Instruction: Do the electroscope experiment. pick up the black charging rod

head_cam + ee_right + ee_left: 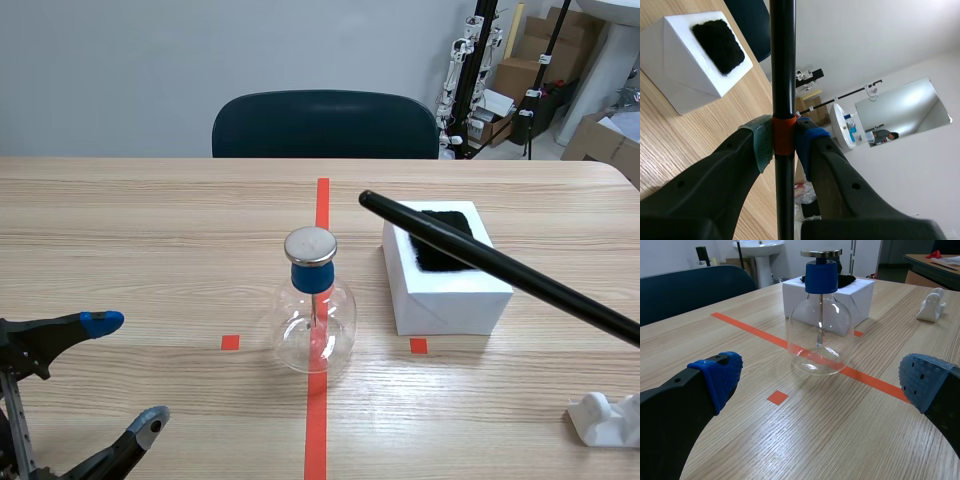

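**While the left gripper waits open, the right gripper holds the black rod**

Where the right gripper (783, 145) appears in its own wrist view, its two fingers are clamped on the black charging rod (783, 60). A grey-green pad (762, 147) presses one side and a blue pad (807, 147) the other, right on an orange band (783, 136) around the rod. The rod runs straight ahead from between the fingers, off the table.

In the scene view the rod (500, 265) comes in from the right, and its far tip sits above a white box (450, 295) topped with a black fur pad (445, 240). From the right gripper, this box (685, 75) lies ahead and below, on the grey-green pad's side of the rod.

The left gripper (127, 373) rests low over the wooden table (130, 230), its fingers wide apart and holding nothing. Directly ahead of it stands the electroscope (820, 335), a clear glass flask with a blue stopper (821, 276) and a round metal cap (311, 244). It stands upright on an orange-red tape line. The white box is just beyond the flask.

A small white object (605, 418) lies on the table under the near part of the rod. A dark chair (325, 125) stands at the table's far edge.
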